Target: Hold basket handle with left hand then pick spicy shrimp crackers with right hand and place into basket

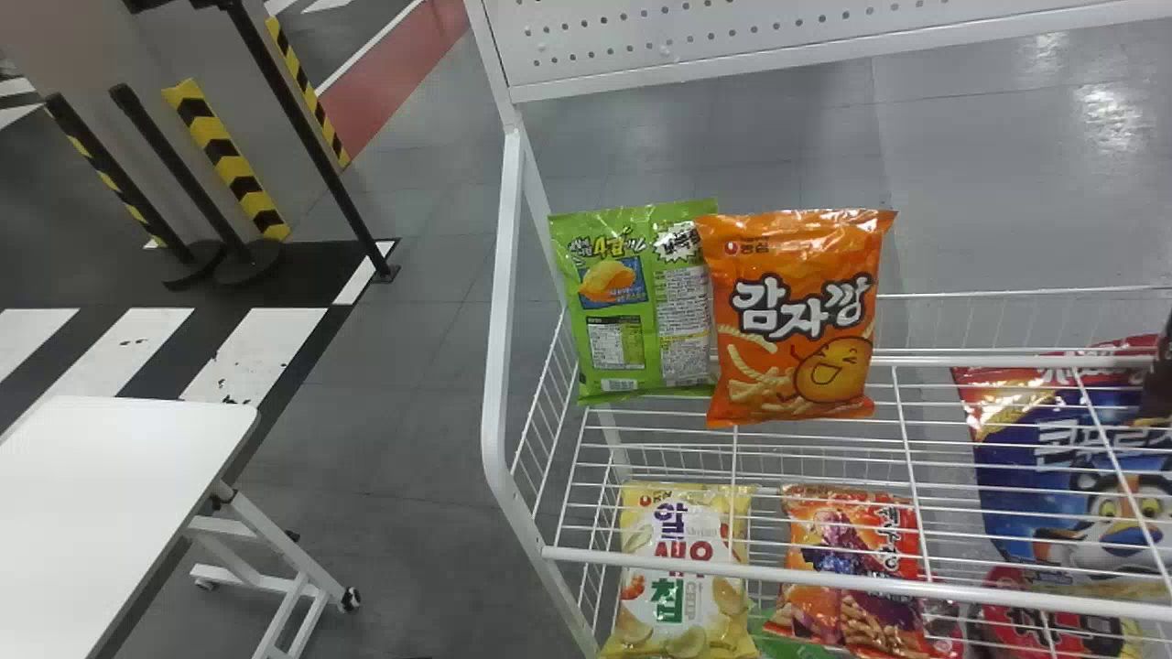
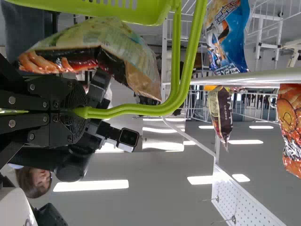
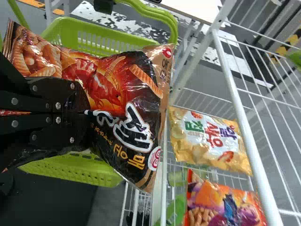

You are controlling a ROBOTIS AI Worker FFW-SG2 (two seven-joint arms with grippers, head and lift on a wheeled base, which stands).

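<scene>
In the left wrist view, my left gripper [image 2: 78, 112] is closed around the green basket handle [image 2: 141, 109], with part of the basket [image 2: 117, 8] at the top edge. The shrimp cracker bag [image 2: 110, 49] shows beside the handle there. In the right wrist view, my right gripper [image 3: 85, 113] is shut on this black and orange bag [image 3: 127, 101], pinching its middle. The bag covers much of the green basket [image 3: 89, 40], whose sides show past it; whether they touch, I cannot tell.
A white wire rack [image 1: 499, 302] holds a green bag [image 1: 632, 302] and an orange bag [image 1: 787, 311] on its upper level, with a yellow bag [image 1: 678, 577] and other snacks lower down. A white table [image 1: 110, 494] stands at the left.
</scene>
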